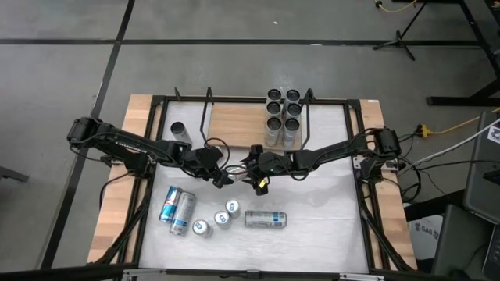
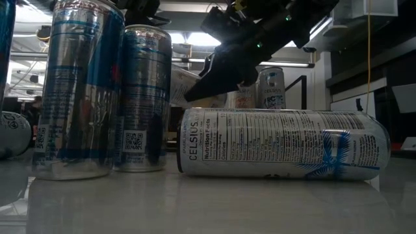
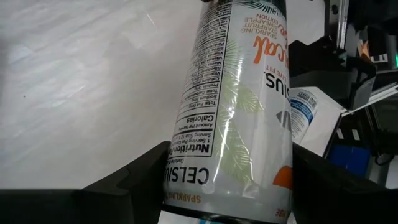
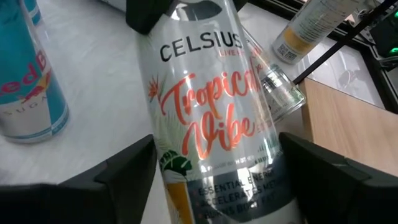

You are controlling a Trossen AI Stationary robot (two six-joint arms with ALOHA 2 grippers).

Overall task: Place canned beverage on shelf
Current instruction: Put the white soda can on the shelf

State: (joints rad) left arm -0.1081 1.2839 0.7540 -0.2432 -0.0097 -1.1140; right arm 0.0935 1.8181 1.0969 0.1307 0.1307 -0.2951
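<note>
Two grippers meet at the middle of the worktop [image 1: 328,195], passing one can [image 4: 208,118]. Your left gripper [image 3: 227,186] has its jaws clenched on it. Your right gripper [image 4: 214,180] sits around it, jaws closing. Next, you let go left and carry it to the shelf [image 1: 234,125]. From above, the can is partly hidden.

Six cans [image 1: 283,109] on shelf [image 1: 238,125]

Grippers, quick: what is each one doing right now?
Left gripper: shut on the Celsius Tropical Vibe can, mid-table.
Right gripper: fingers flank the same can; whether they grip it cannot be told.
</note>
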